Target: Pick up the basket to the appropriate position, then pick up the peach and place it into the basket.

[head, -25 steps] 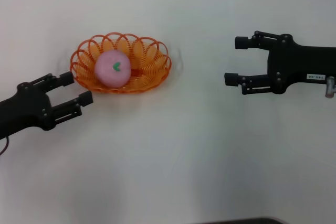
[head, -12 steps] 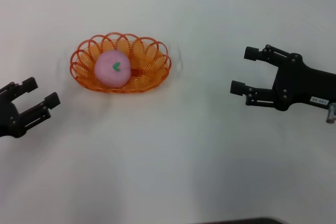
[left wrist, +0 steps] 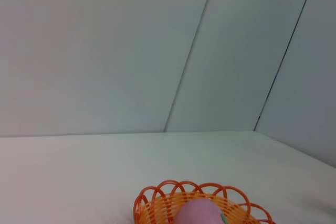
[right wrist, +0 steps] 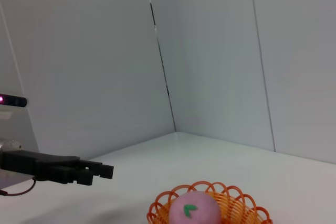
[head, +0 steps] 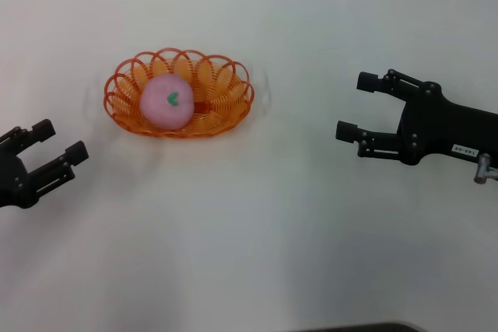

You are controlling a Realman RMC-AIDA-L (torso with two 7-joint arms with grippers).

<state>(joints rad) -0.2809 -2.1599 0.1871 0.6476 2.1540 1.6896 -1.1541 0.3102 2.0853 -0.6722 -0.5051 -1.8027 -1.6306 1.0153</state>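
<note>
White table (head: 257, 215): left gripper nearer basket (head: 226, 118).

The left wrist view cuts off the basket (left wrist: 202, 205) and peach (left wrist: 199, 213) at the edge, showing only their upper parts. The right wrist view crops the basket's base. In the head view the left gripper (head: 53, 149) runs off the frame, its arm unseen, and the peach hides the basket's floor.
</note>
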